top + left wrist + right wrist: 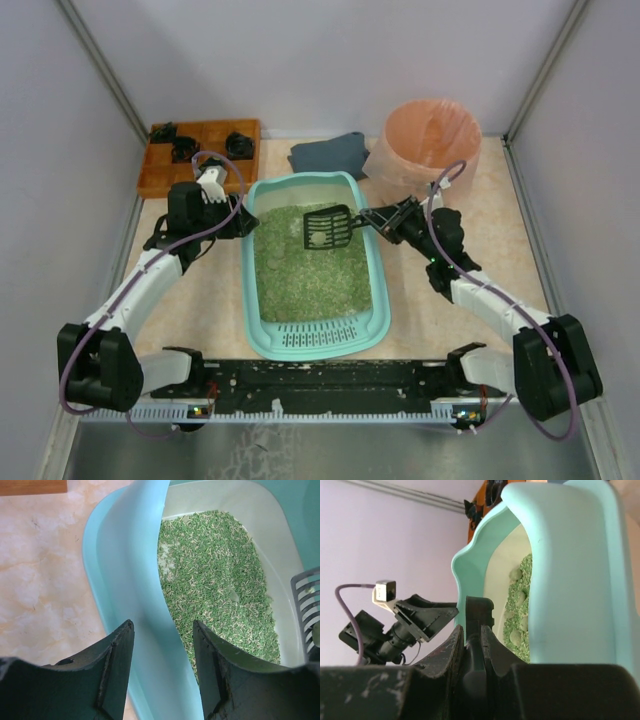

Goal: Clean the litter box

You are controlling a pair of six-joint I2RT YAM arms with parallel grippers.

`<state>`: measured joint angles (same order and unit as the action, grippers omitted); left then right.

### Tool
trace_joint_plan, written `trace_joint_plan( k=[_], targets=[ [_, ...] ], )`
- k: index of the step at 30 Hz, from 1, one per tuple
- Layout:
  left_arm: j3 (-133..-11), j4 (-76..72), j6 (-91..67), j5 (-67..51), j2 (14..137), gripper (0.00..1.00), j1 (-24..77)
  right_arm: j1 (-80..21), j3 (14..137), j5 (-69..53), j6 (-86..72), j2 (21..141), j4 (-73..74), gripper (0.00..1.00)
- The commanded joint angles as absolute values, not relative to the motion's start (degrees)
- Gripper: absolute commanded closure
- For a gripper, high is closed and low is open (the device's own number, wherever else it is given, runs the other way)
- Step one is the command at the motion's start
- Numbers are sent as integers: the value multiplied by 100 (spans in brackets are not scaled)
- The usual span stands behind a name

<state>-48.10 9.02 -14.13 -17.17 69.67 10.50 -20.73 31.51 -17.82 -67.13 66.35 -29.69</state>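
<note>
Litter box [316,338] wall straddled by left fingers [110,675]; right fingers [445,665] clench scoop [328,228] near bin [425,160].

The litter box [250,300] sits on the bench [440,300], with green litter [310,275] inside and its grille at the near end. The jaws of the right arm [480,295] are closed on the handle of a black slotted scoop [328,228] held over the far litter. The jaws of the left arm [150,275] sit at the box's left rim.
</note>
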Motion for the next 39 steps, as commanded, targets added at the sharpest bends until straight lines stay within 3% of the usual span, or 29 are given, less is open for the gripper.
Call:
trace_joint_plan(
  k=[1,7,12,17,21,26,39],
  targets=[
    [-4908,766,-1417,-1748,6838,44,1020,-2382,3549,-2157,-6678,6757,-3424,100],
    [-4965,899,-1399,-1766,6873,44,1020,-1980,3129,-1740,-6883,6506,-3300,100],
    [-4949,807,-1426,-1819,6880,44,1020,-2466,3690,-2209,-6426,6796,-3076,100],
    [-4957,894,-1403,-1776,6840,43,1020,-2038,3065,-1866,-7037,6523,-3492,100],
    [-4923,769,-1432,-1815,6860,44,1017,-2480,3607,-2210,-6528,6740,-3162,100],
    [-4975,909,-1404,-1800,6890,44,1020,-2253,3091,-1545,-6583,6258,-3257,100],
    [-4943,824,-1414,-1798,6858,44,1020,-2303,3460,-2042,-6321,6362,-3173,100]
  ],
)
